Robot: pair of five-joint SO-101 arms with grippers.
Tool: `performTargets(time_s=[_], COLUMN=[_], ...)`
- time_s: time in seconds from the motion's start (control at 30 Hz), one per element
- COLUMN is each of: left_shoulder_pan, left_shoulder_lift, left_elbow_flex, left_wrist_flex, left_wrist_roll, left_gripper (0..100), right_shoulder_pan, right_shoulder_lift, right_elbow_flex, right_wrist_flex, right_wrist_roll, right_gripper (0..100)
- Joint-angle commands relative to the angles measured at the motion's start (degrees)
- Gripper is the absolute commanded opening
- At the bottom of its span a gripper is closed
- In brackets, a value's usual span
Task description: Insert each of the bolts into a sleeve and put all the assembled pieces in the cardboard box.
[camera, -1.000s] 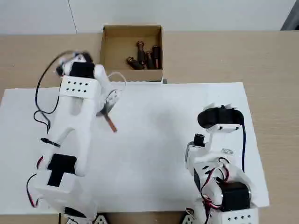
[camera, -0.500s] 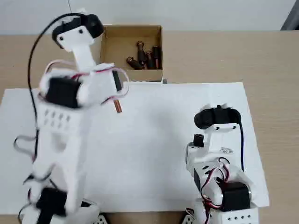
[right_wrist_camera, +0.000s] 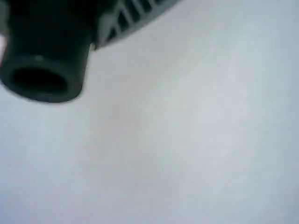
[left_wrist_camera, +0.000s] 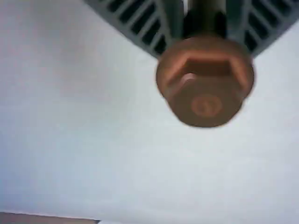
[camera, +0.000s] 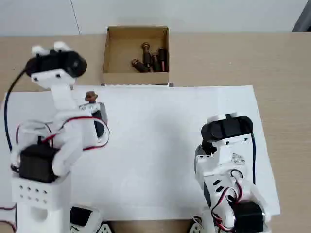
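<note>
A copper bolt (left_wrist_camera: 204,81) stands head-up in my left gripper (left_wrist_camera: 204,18), which is shut on its shank; the hexagonal head faces the wrist camera. From above, the bolt head (camera: 90,95) sits over the left part of the white sheet, below and left of the cardboard box (camera: 137,77). My right gripper (right_wrist_camera: 56,28) is shut on a black sleeve (right_wrist_camera: 44,65), whose open bore faces the wrist camera. The right gripper (camera: 201,153) hangs over the sheet's right part, far from the bolt.
Several assembled bolt-and-sleeve pieces (camera: 150,59) lie in the right half of the box. A white sheet (camera: 155,145) covers the wooden table (camera: 218,58) between the two arms. The right arm's dark motor (camera: 227,127) appears below its gripper in the high view.
The left arm lifted the bolt off its slanted pose near the box, drew back to the left and turned it head-up. The right arm shifted only slightly.
</note>
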State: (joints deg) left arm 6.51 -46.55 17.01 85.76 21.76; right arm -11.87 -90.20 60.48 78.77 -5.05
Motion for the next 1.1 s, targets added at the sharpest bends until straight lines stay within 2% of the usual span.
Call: performTargets(time_s=[0.0, 0.23, 0.37, 0.53, 0.77, 0.93, 1.07], left_shoulder_pan=[-0.97, -0.53, -0.53, -0.79, -0.44, -0.26, 3.96], left_shoulder_lift=[-8.53, -26.29, -33.58, -42.64, -58.11, -57.67, -57.76], left_elbow_flex=[9.19, 29.14, 37.05, 44.97, 55.16, 55.52, 55.52], left_wrist_flex=[-7.47, -21.54, -26.37, -31.12, -34.46, -34.55, -34.46], left_wrist_roll=[-2.64, -4.84, -4.75, -0.44, 4.92, 11.25, 13.36], left_gripper=[1, 1, 1, 1, 1, 1, 1], right_shoulder_pan=[-4.0, -11.47, -16.48, -22.29, -27.3, -30.64, -33.01], right_shoulder_lift=[-0.92, -0.92, -0.92, -0.92, -0.92, -0.92, -0.92], right_elbow_flex=[-2.55, 2.81, 6.59, 10.37, 15.56, 19.25, 21.8], right_wrist_flex=[-1.8, -10.95, -15.87, -20.7, -30.46, -34.86, -38.64], right_wrist_roll=[0.44, 0.53, 0.53, 0.88, 7.38, 10.81, 13.63], right_gripper=[0.3, 0.2, 0.2, 0.2, 0.2, 0.2, 0.2])
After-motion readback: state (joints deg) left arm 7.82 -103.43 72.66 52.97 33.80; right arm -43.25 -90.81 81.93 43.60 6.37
